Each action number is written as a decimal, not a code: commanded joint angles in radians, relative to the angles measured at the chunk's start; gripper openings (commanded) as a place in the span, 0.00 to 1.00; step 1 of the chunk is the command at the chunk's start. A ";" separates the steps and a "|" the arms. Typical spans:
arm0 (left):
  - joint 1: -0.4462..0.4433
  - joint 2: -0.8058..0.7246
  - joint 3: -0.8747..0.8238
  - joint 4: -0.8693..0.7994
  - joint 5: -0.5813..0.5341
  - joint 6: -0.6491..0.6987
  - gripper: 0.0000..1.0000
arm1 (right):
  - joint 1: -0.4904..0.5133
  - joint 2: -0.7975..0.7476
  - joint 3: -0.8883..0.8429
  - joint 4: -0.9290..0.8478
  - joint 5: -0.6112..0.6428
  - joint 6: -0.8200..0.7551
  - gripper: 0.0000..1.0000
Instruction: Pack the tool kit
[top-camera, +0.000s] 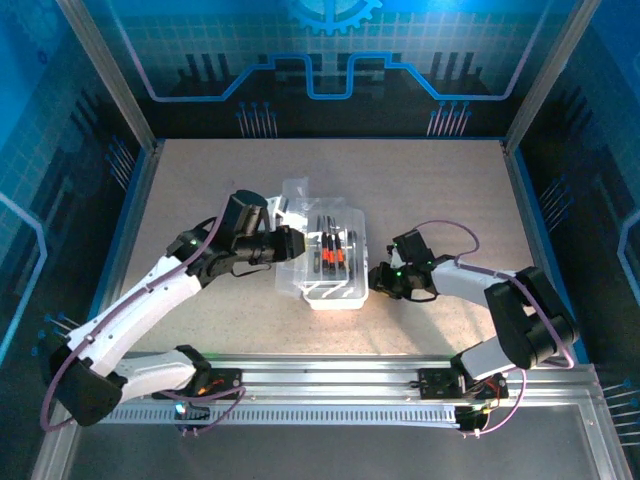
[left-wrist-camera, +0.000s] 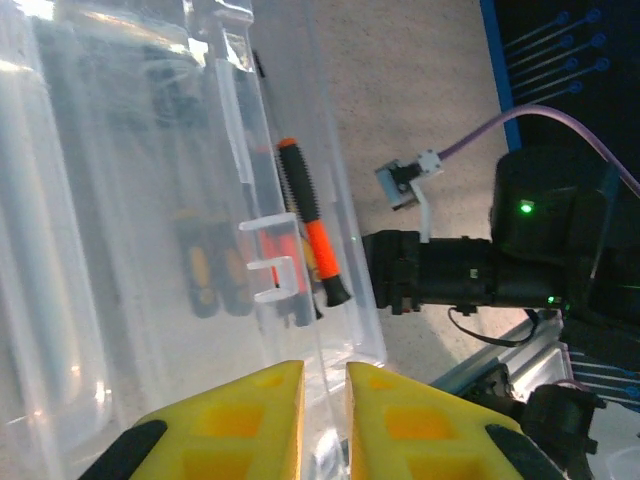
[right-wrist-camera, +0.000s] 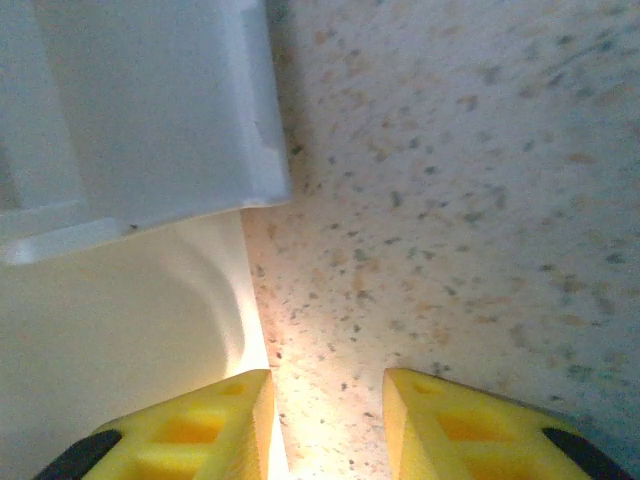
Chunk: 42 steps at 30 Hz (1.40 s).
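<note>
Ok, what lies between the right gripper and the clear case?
Bare speckled table, seen in the right wrist view: the right gripper, jaws open, sits just short of the case.

A translucent clear plastic case (top-camera: 335, 297) is seen lying flat near the middle of the table (top-camera: 200, 180), and its lid (top-camera: 298, 192) is turned back at the far left side. Several small screwdrivers (top-camera: 332, 250) with black and orange-red handles are laid side by side inside it, along its length. In the left wrist view, a black-and-orange screwdriver (left-wrist-camera: 312, 230) is seen through the clear wall, beside small white clips (left-wrist-camera: 272, 262).
</note>
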 joint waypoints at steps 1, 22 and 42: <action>-0.032 0.038 0.018 0.014 0.039 -0.025 0.18 | 0.034 0.012 0.016 0.042 -0.104 0.016 0.35; -0.131 0.132 0.069 0.137 0.050 -0.037 0.50 | 0.020 -0.023 0.017 0.011 -0.087 0.001 0.35; -0.159 0.224 0.179 0.133 -0.022 0.023 0.63 | -0.049 -0.138 -0.025 -0.063 -0.072 -0.036 0.36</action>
